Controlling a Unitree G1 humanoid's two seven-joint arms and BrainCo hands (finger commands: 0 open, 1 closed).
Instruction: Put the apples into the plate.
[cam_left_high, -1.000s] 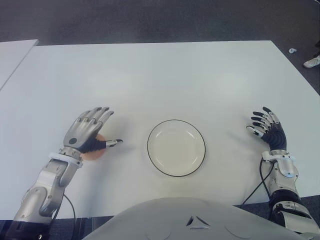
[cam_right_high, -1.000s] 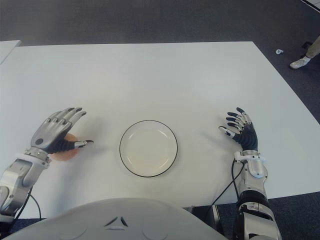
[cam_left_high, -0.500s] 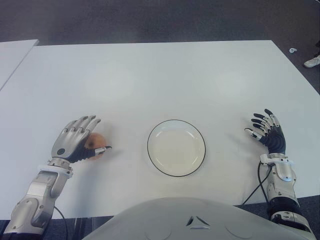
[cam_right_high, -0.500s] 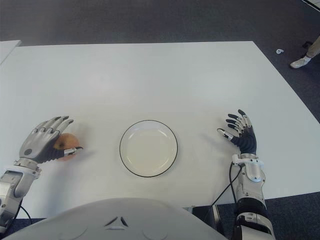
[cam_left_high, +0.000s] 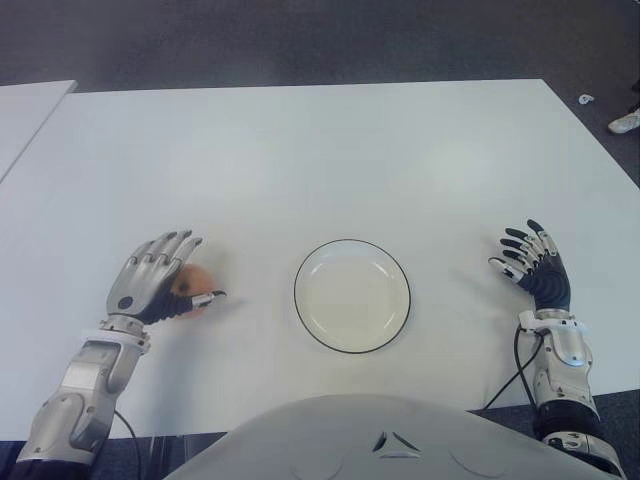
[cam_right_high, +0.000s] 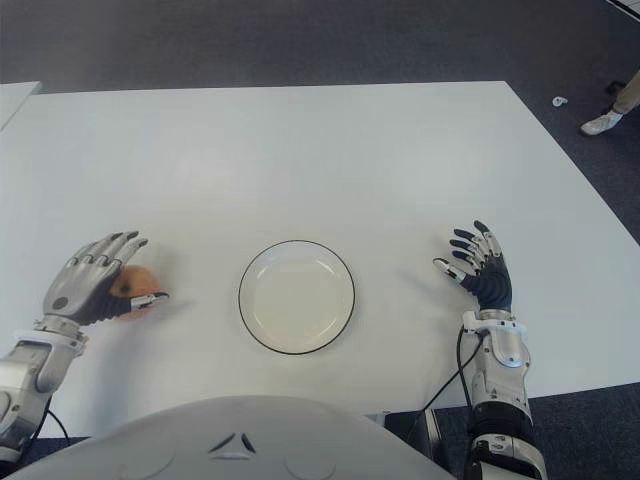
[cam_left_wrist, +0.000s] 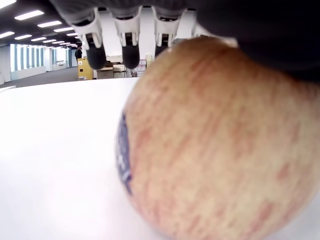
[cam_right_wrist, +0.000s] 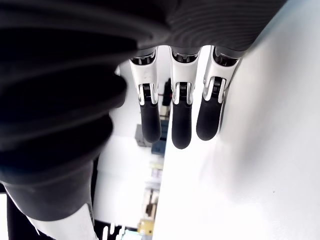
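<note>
left hand (cam_left_high: 152, 285) sits over the apple (cam_left_high: 190, 301) on the table (cam_left_high: 320, 150), well left of the plate (cam_left_high: 352, 295). fingers (cam_left_high: 170, 243) reach out nearly straight past the fruit, thumb comes round on the plate-side, so the apple sits under the palm and between thumb and fingers; in the left wrist view the apple (cam_left_wrist: 220, 145) fills the frame right under the palm with fingertips (cam_left_wrist: 131, 52) past its far side, a sticker on its flank. the hand is still open at the apple, not yet wrapped on it; the apple seems to touch the table. only one apple visible. the plate has nothing in it and lies to the robot's right of the apple, so the carry is a sideways move toward centre, left hand clearly the nearer one. right hand (cam_right_high: 478, 270) shows to the right of the plate, fingers spread and relaxed, holding nothing.
</note>
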